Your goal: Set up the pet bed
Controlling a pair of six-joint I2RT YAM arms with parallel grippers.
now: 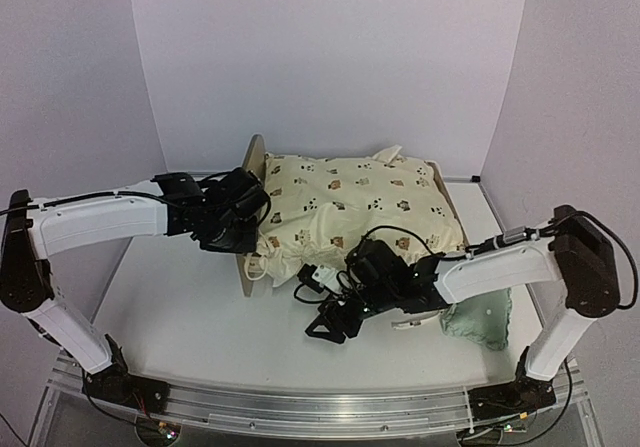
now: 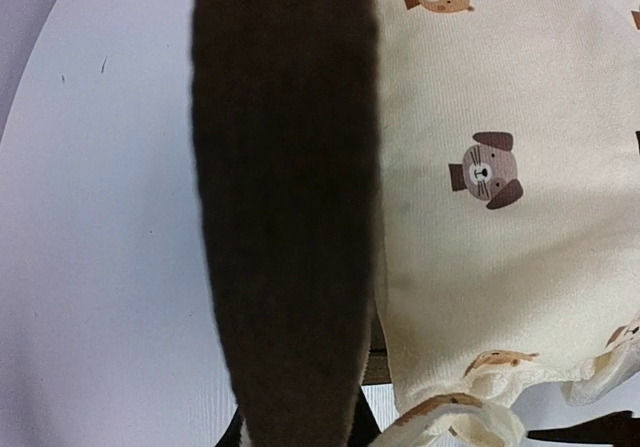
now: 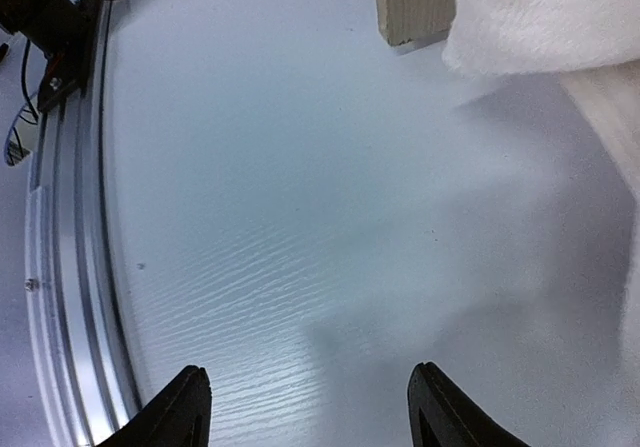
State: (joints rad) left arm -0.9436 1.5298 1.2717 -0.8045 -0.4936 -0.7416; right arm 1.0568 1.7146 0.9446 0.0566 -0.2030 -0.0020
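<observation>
The pet bed stands mid-table, its light-wood headboard to the left and its base hidden under the cream bear-print cushion. My left gripper is at the headboard's near edge. In the left wrist view the headboard is a dark upright board running down between the jaws, and my left gripper is shut on it. The cushion lies right beside the board. My right gripper hovers open over bare table in front of the bed. Nothing is between its fingers.
A small mint green pillow lies on the table by the right forearm. A cushion tie hangs at the bed's near left corner. A wooden bed post and cushion cloth show beyond the right gripper. The table's metal front rail runs on its left.
</observation>
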